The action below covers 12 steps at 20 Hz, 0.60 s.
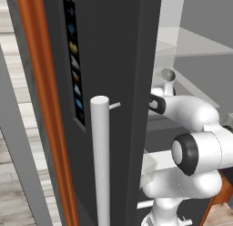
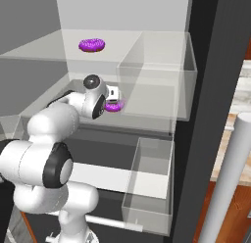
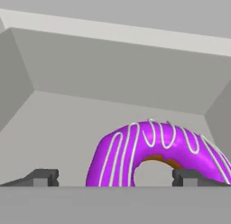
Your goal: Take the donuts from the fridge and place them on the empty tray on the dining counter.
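The fridge [image 1: 113,61] stands open, and my arm reaches into its white inside. One purple-iced donut [image 2: 91,45] lies on the upper glass shelf. A second donut [image 2: 116,106] with white icing lines sits on the shelf below, right at my gripper [image 2: 112,97]. In the hand view this donut [image 3: 158,151] lies close ahead and right of centre. My gripper [image 3: 117,178] is open, its right fingertip [image 3: 189,177] in front of the donut's ring just right of the hole and its left fingertip [image 3: 45,178] clear of it. The empty tray and the dining counter are out of view.
Clear plastic door bins [image 2: 157,85] [image 2: 147,188] hang just right of my arm. The dark fridge door [image 1: 104,129], with its white handle [image 1: 100,161] and icon strip [image 1: 75,61], stands on the left. Another white handle [image 2: 230,173] rises at the right.
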Tool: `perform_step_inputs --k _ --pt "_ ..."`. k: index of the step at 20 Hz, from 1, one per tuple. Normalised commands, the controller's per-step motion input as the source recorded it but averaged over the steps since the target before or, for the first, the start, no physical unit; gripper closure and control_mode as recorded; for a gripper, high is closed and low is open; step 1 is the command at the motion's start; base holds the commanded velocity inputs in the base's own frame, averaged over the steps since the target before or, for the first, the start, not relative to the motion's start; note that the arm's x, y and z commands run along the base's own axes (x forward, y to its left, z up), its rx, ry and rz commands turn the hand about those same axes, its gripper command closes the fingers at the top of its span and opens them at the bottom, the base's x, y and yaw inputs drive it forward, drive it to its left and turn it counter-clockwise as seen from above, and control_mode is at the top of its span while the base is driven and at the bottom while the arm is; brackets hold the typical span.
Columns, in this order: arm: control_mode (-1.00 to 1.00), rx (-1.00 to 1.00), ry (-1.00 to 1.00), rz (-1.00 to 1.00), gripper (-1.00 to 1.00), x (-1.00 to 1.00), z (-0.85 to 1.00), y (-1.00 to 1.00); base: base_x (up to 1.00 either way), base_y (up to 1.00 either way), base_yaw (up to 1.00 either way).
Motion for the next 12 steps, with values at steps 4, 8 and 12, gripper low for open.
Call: perform_step_inputs --k 4,8,12 --pt "-1.0 0.0 0.05 0.0 -1.0 0.38 -0.2 0.0 0.0 0.0 0.0" --pt "-1.0 0.0 0.03 0.0 -1.0 0.39 -0.28 0.0 0.0 0.0 0.0" --pt "-1.0 0.0 0.06 0.0 -1.0 0.16 -0.45 0.0 0.0 0.0 0.0"
